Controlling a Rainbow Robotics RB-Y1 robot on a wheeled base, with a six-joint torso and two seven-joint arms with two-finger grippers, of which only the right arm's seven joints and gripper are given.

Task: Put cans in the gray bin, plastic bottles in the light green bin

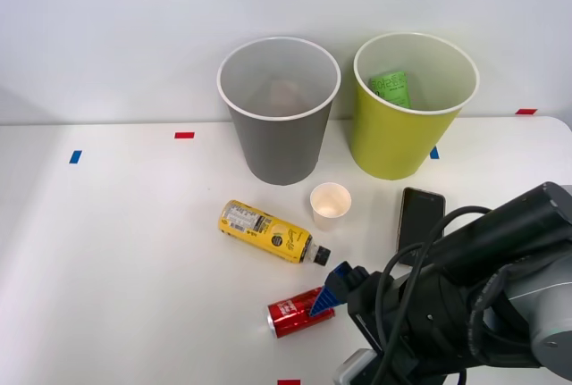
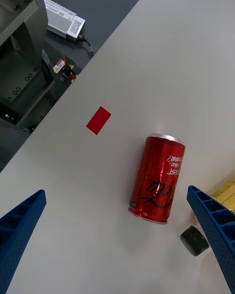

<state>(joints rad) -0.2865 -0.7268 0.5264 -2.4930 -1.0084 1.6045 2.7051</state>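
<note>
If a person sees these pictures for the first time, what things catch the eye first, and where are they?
First the two tall bins at the back of the white table: the gray bin and, to its right, the light green bin. Then the red can lying on its side near the front, with the open right gripper just above it and the yellow bottle close behind.

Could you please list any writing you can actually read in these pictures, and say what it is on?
None can be quoted with certainty.
Red can: white lettering, upside down and stylised, unreadable.
Yellow bottle: white label print, too small.
Green packet in the light green bin: print too small.
</note>
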